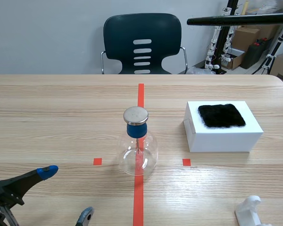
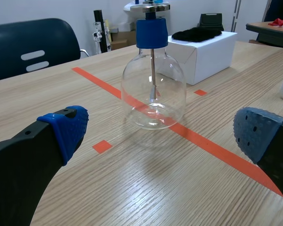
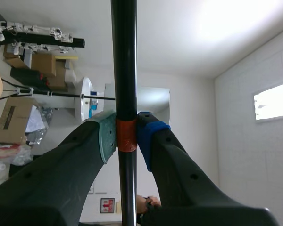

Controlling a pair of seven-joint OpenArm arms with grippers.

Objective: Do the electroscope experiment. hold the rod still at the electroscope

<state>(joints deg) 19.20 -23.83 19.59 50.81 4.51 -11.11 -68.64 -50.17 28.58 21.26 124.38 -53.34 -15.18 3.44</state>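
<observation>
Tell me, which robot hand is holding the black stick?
The right gripper: it is shut on the black rod, which passes between its fingers. The left gripper is open and empty, with the electroscope ahead of it.

You see a pale grey wall (image 1: 47, 37) behind a long table of light wood (image 1: 47, 117). A dark plastic chair with slots in its back (image 1: 122, 37) stands at the far side. Brown cardboard boxes (image 1: 245, 35) sit in the corner. A bright light panel shines in a white tiled ceiling (image 3: 245, 155).

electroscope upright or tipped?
Upright: the electroscope stands on its glass base on the table, metal disc level on top.
</observation>
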